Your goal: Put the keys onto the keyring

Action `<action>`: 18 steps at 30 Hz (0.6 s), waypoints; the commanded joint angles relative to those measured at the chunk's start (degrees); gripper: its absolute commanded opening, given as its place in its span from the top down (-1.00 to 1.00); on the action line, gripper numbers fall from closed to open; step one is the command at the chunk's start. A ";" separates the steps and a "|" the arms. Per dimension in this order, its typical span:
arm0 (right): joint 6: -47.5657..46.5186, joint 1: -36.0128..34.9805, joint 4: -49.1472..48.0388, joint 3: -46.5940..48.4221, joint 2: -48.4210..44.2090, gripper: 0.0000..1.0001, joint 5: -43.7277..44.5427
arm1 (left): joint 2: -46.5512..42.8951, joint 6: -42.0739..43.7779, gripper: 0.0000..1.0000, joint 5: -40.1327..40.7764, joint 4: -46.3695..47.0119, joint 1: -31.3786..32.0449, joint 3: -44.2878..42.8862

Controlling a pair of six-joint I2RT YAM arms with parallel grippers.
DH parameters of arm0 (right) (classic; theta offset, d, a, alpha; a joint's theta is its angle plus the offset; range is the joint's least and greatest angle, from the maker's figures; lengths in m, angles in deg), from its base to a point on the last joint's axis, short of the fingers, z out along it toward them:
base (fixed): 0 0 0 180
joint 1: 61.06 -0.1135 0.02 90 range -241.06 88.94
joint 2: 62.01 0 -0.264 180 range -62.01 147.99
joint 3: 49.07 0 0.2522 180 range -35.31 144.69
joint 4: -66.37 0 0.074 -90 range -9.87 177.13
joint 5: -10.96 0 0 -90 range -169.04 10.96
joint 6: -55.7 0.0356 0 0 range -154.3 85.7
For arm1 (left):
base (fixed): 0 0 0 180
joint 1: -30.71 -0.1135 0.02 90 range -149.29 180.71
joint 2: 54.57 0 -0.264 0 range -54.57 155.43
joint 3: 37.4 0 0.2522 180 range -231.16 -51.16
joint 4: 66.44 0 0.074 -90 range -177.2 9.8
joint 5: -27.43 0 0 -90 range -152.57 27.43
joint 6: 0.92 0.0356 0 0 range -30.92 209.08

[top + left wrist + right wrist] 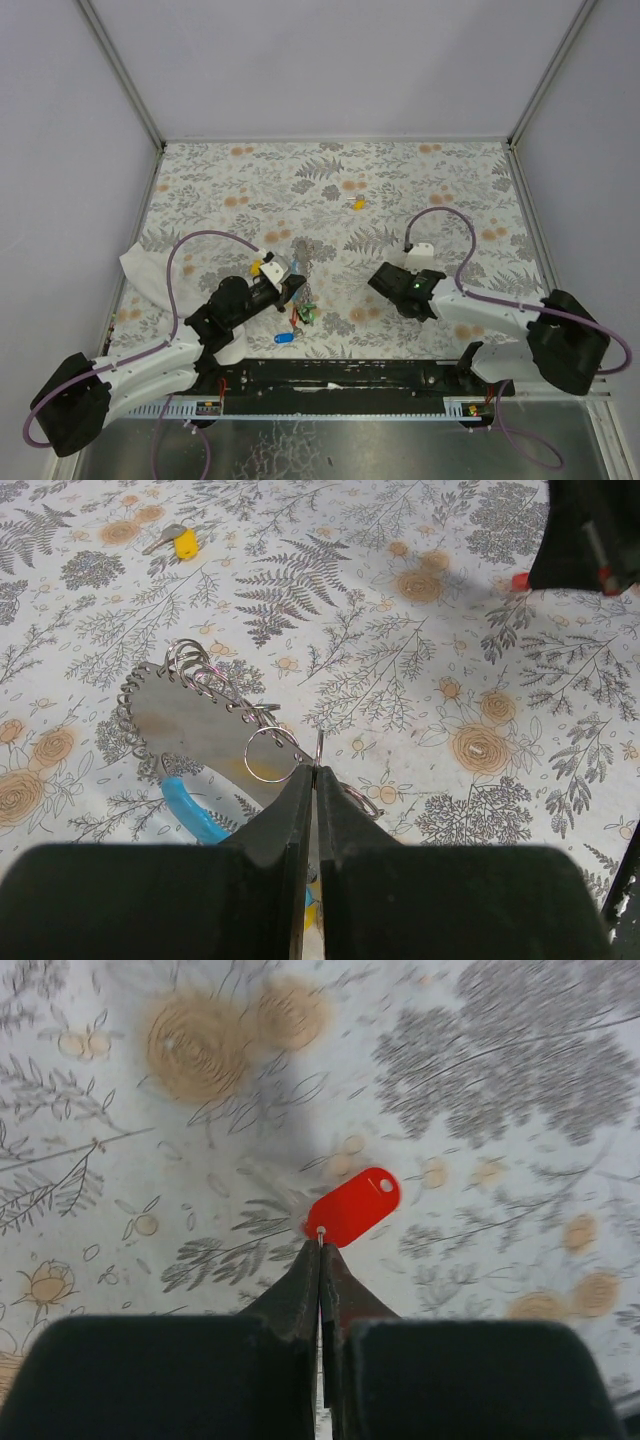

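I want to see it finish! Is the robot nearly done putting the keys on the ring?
Partly. A cluster of keys already lies by the keyring, and they look like they are on it. In hand: the left gripper pinches the ring, and the right gripper is shut on the red key, apart from the ring. Left to do: thread the red key on, then fetch the yellow key lying alone farther back.
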 commanded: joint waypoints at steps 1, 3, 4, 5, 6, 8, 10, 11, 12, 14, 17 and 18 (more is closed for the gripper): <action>6.96 -2.79 -8.76 0.42 6.28 1.00 -6.81 | -1.35 -0.71 1.00 -0.60 3.62 -0.43 -2.40; 8.53 -5.27 -11.48 0.68 7.96 0.96 -7.11 | -1.78 -0.70 1.00 -0.51 3.50 -0.38 -2.31; 9.06 -6.05 -12.85 0.96 8.87 0.91 -7.66 | -2.02 -0.70 1.00 -0.58 3.44 -0.43 -2.30; 9.48 -6.72 -14.09 1.28 9.88 0.87 -8.32 | -2.08 -0.74 1.00 -0.50 3.33 -0.43 -2.30; 9.79 -7.36 -14.91 1.73 11.13 0.84 -8.56 | -2.21 -0.79 1.00 -0.46 3.22 -0.43 -2.30; 10.15 -8.56 -16.28 2.77 13.69 0.79 -8.73 | -2.22 -0.79 1.00 -0.58 2.98 -0.39 -2.47; 10.40 -9.46 -17.90 3.70 15.82 0.73 -8.85 | -2.31 -0.88 1.00 -0.52 2.89 -0.43 -2.46; 9.97 -9.69 -18.73 4.17 16.68 0.69 -9.15 | -2.33 -0.84 1.00 -0.46 2.77 -0.42 -2.49; 9.58 -9.85 -18.91 4.89 17.40 0.66 -9.39 | -2.39 -0.79 1.00 -0.38 2.77 -0.43 -2.48; 8.03 -9.99 -18.25 6.17 17.12 0.55 -8.88 | -2.49 -0.75 1.00 -0.11 2.67 -0.39 -2.39; 3.85 -10.00 -16.28 6.87 13.88 0.28 -7.91 | -2.66 -0.78 1.00 -0.12 2.61 -0.37 -2.37; 2.67 -9.93 -15.11 7.27 12.78 0.20 -7.23 | -2.79 -0.81 1.00 -0.21 2.63 -0.44 -2.38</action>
